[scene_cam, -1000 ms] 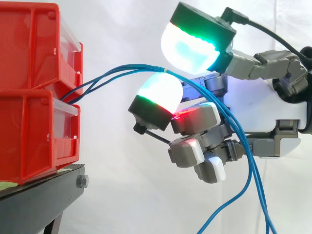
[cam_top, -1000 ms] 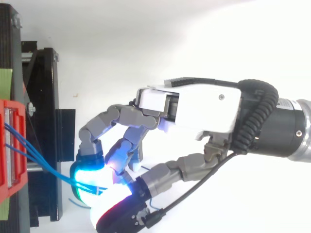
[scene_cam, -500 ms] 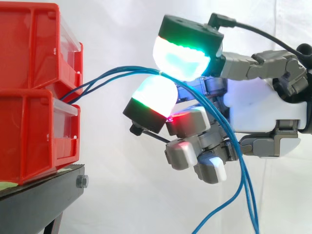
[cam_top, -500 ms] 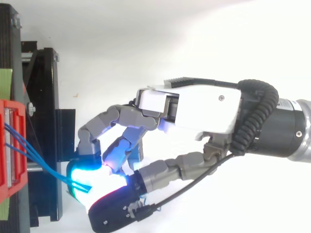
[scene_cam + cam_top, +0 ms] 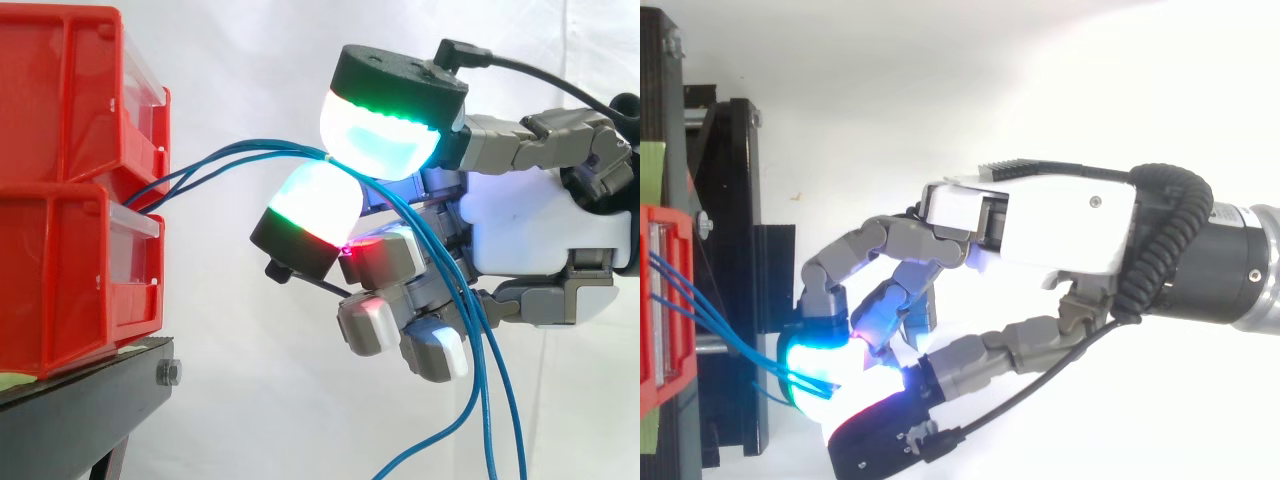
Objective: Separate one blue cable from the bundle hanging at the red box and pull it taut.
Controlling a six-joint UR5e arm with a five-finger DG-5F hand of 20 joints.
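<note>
The hand pinches the blue cables between two glowing pads, strands running from its fingertips to the red box and drooping under its palm; separation seems unfinished, so next comes isolating one strand, then drawing back.

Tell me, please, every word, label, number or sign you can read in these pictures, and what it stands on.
None: no text can be read on the red bins, the black stand, the blue cables or the hand.
</note>
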